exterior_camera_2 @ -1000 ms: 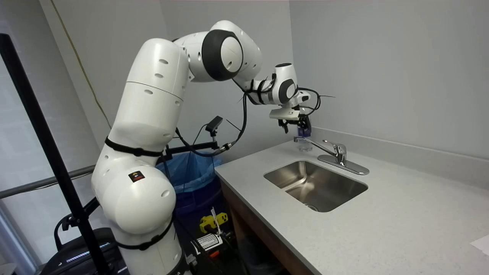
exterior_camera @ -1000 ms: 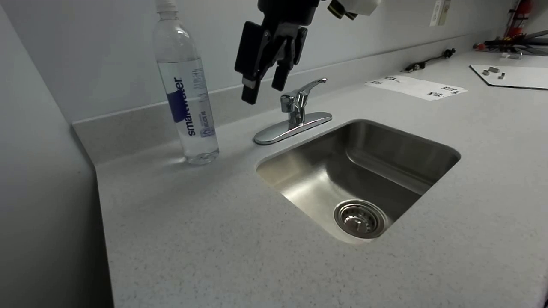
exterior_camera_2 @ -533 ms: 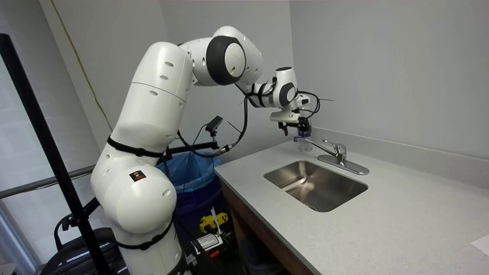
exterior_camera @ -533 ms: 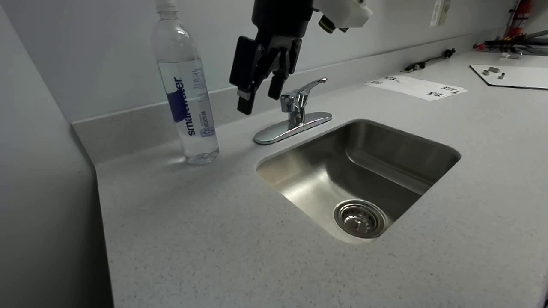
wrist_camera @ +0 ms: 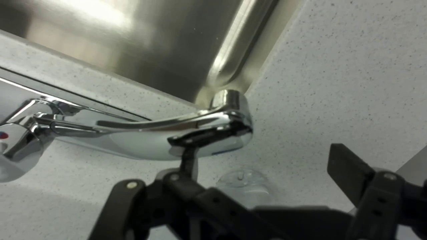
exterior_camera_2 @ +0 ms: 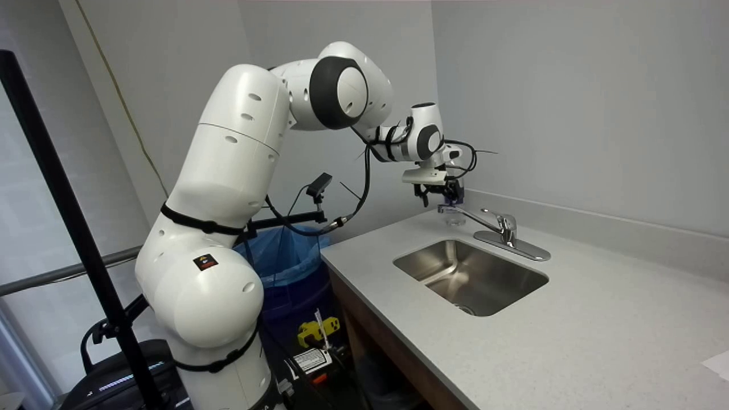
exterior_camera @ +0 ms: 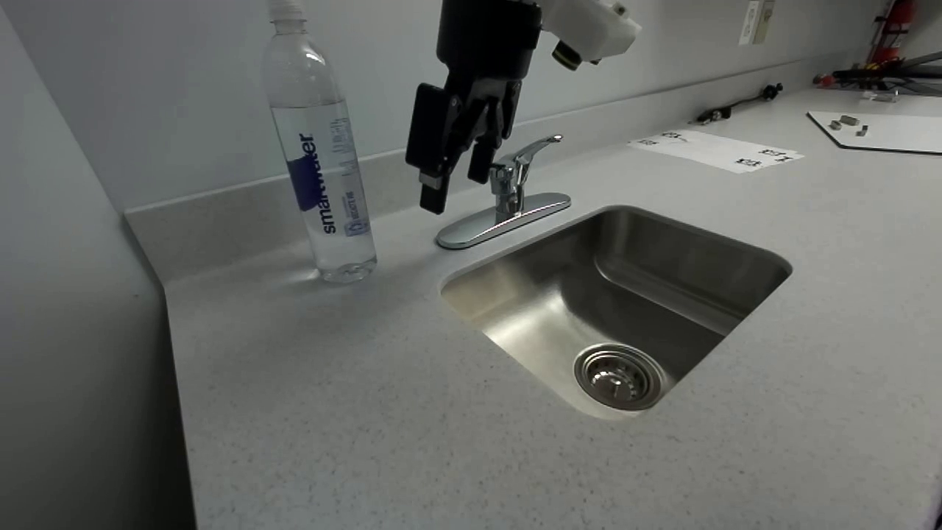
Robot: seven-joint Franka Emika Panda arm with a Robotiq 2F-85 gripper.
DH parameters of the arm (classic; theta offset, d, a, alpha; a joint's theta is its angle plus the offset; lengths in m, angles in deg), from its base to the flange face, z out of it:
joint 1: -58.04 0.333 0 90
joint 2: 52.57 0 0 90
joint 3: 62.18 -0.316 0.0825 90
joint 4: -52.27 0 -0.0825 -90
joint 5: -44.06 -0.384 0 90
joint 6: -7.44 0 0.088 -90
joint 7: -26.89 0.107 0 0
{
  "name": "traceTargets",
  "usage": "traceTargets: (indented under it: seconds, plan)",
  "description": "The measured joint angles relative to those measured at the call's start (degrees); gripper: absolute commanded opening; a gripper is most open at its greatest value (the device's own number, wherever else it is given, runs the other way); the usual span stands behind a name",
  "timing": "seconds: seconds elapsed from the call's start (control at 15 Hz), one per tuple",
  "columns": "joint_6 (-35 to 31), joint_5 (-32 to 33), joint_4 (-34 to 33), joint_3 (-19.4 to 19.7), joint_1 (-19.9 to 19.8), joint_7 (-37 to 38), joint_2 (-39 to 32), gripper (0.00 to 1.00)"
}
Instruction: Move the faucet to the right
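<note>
Black gripper (exterior_camera: 456, 185), its fingers spread apart, hangs at upper centre of an exterior view, just beside the chrome faucet (exterior_camera: 508, 202), which stands along the upper-left edge of a steel sink (exterior_camera: 647, 309). At left, a clear water bottle (exterior_camera: 320, 184) rests on the counter (exterior_camera: 331, 368). In the wrist view, the faucet's spout (wrist_camera: 140, 145) extends from left to mid-frame; whether a finger touches it cannot be told.

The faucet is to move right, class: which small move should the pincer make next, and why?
Probably a gentle nudge of the open pincer sideways toward the sink, not a grip: in the wrist view one finger overlaps the edge of the faucet's spout farther from the sink, though contact is unclear.
</note>
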Motion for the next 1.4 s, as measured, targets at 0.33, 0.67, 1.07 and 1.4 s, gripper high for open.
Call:
traceTargets:
  seconds: [0.33,0.67,1.07,1.4]
  plan:
    - [4.45,2.45,0.00,0.19,0.01,-0.31,0.37,1.00]
    - [6.92,4.08,0.00,1.81,0.02,-0.26,-0.05,1.00]
    - [9.68,4.28,-0.09,3.47,0.01,-0.08,-0.09,1.00]
    - [11.75,5.09,-0.28,4.60,0.01,0.85,-0.21,1.00]
